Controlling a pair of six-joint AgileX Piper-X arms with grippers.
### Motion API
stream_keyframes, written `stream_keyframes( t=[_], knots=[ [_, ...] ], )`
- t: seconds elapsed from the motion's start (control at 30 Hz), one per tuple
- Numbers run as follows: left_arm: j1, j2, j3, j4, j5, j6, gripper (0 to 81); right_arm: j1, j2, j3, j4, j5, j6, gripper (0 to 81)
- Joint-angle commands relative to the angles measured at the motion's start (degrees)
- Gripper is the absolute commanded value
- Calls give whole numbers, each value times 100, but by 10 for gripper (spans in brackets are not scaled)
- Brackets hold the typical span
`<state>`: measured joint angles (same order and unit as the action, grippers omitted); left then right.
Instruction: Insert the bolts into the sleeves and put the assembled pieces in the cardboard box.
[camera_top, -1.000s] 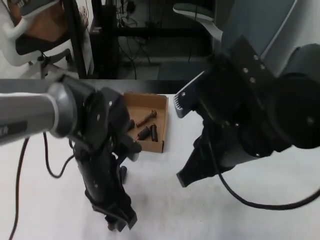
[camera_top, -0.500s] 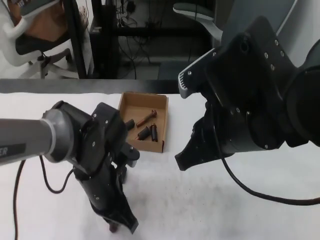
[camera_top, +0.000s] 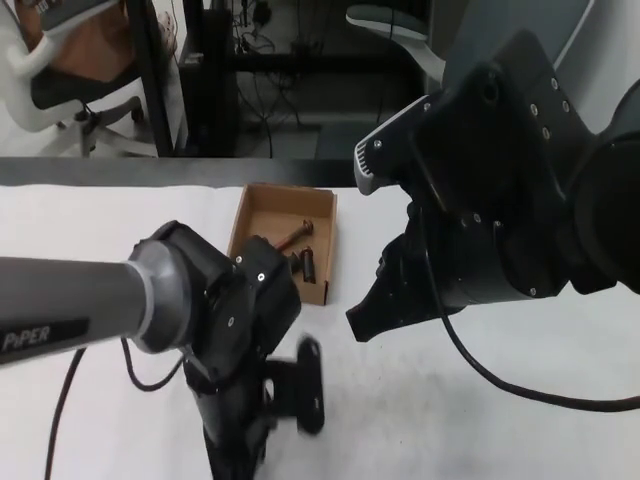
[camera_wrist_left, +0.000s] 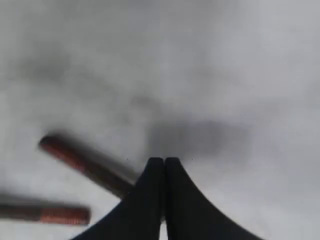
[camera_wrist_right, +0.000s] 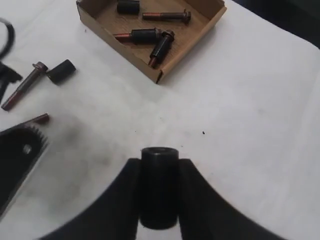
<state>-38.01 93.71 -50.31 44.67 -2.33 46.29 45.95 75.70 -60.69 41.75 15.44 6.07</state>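
Note:
My right gripper (camera_wrist_right: 159, 163) is shut on an upright black sleeve (camera_wrist_right: 159, 192), held above the white bench near the cardboard box (camera_wrist_right: 100, 29). The box holds a loose sleeve (camera_wrist_right: 128, 6), a copper bolt (camera_wrist_right: 167, 16) and two bolts with sleeves on them (camera_wrist_right: 142, 35). My left gripper (camera_wrist_left: 164, 161) points down at the bench with its fingers pressed together. Two blurred copper bolts (camera_wrist_left: 85, 162) lie just beside and below it; one runs behind a finger. Another bolt (camera_wrist_right: 22, 86) and a loose sleeve (camera_wrist_right: 61, 71) lie on the bench left of the box.
In the high view the left arm (camera_top: 225, 320) hangs low at the bench's near edge and the bulky right arm (camera_top: 500, 230) stands to the right of the box (camera_top: 262, 208). A black cable (camera_top: 60, 410) trails on the left. Office chairs stand behind the bench.
The left arm has turned and swung toward the middle, low over the near edge. The right arm rose a little, then held still with the sleeve.

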Motion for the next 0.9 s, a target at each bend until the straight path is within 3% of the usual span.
stream_keyframes(
  t=[0.0,0.07,0.17,0.2,0.33,0.5,0.87],
  knots=[
    [89,-56,-91,-62,-44,-932,109,-29,-80,-17,6,-35,33,6],
    [110,-161,-95,-94,300,-1254,308,-29,-80,-17,-36,-35,33,6],
    [112,-312,-95,-345,297,-2077,645,-29,-80,-17,-69,-35,33,6],
    [141,-349,-95,-437,281,-2314,700,-29,-80,-17,-69,-35,33,6],
    [194,-351,-95,-783,119,-3221,700,-29,-80,-17,-69,-35,33,6],
    [224,-104,-95,-772,233,-3405,549,-29,-80,-17,-85,-35,-14,6],
    [365,385,-95,-425,-312,-3652,542,-29,-80,-17,-112,-35,-14,6]
  ],
)
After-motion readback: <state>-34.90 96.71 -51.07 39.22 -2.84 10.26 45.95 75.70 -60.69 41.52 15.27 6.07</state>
